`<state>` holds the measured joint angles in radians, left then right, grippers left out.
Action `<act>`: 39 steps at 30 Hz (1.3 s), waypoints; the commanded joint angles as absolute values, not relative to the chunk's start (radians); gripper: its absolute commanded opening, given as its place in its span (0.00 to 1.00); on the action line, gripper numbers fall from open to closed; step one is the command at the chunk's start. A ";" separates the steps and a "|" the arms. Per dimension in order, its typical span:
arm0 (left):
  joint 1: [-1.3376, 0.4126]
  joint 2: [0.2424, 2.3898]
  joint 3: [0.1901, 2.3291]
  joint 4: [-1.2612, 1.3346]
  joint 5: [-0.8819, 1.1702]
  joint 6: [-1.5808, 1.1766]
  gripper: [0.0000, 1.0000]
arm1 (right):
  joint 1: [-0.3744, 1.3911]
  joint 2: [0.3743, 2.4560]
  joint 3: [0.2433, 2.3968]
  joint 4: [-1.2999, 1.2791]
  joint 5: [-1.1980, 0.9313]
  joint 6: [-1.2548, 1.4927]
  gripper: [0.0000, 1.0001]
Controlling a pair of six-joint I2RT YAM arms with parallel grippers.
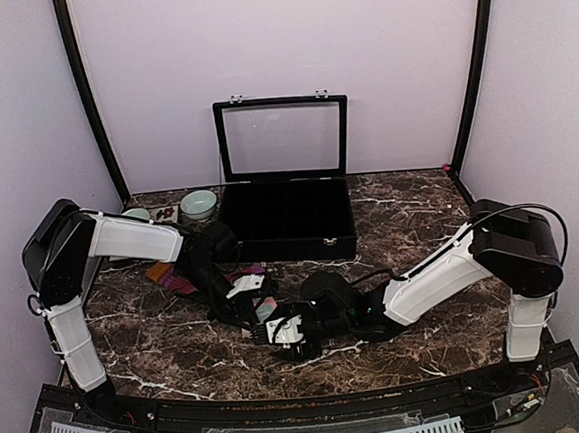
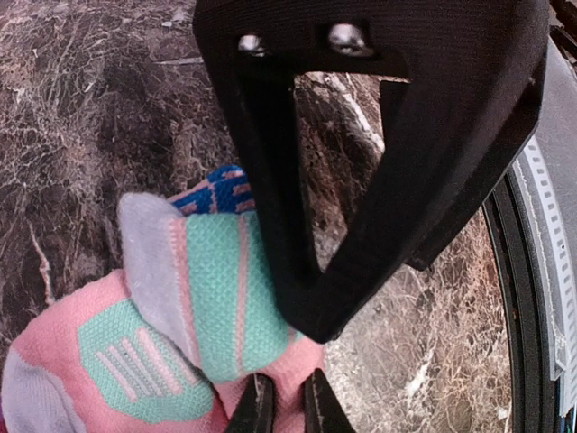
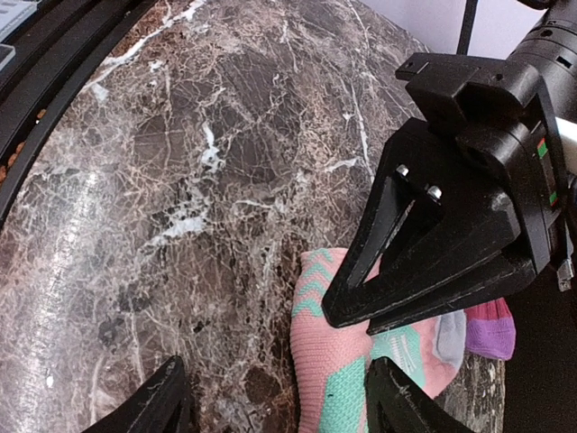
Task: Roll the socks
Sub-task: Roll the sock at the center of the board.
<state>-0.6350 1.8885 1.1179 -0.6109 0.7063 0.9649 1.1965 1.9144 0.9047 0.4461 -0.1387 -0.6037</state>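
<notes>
Clearly, both arms met near the middle of the marble table (image 3: pixel 180 180), a little left of centre and toward its near edge. The pink sock (image 2: pixel 135 361), with its mint and white patches, lay there flat on the stone, partly folded over itself. The left gripper (image 2: pixel 287 408) stood over it with the jaws pressed almost together, pinching a fold of the pink fabric at the sock's edge. The right gripper (image 3: pixel 275 383) was low over the table, just beside the left one, and its jaws were spread; one finger (image 3: pixel 406 397) was over the pink sock and the other over bare marble. It did not hold anything. The maroon sock (image 1: pixel 181 283) lay to the left, stretched under the left arm, with its orange cuff at the far left end. Its purple toe (image 3: pixel 491 329) showed just beside the pink sock, behind the left gripper in the right wrist view. Whether the two socks touched each other, the pictures did not show surely. Farther back on the table stood a black case (image 1: pixel 289 232) with its lid open upright, and a pale green bowl (image 1: pixel 198 204) was just to its left.
</notes>
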 commanded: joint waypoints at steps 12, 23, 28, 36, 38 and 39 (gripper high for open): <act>-0.621 1.971 1.064 -0.732 0.473 0.969 0.13 | 1.159 2.018 0.958 0.452 -0.097 -0.661 0.40; -0.621 1.959 1.057 -0.751 0.478 1.005 0.14 | 1.155 2.091 0.963 0.461 -0.019 -0.720 0.40; -0.621 1.960 1.059 -0.759 0.480 1.008 0.14 | 1.146 2.107 0.965 0.476 0.006 -0.745 0.41; -0.621 1.957 1.075 -0.778 0.482 1.015 0.14 | 1.149 2.112 0.971 0.387 0.023 -0.729 0.36; -0.593 1.952 1.074 -0.780 0.488 1.015 0.14 | 1.149 2.101 0.963 0.372 0.012 -0.706 0.32; -0.593 1.949 1.073 -0.782 0.492 1.015 0.15 | 1.150 2.101 0.962 0.358 0.004 -0.693 0.30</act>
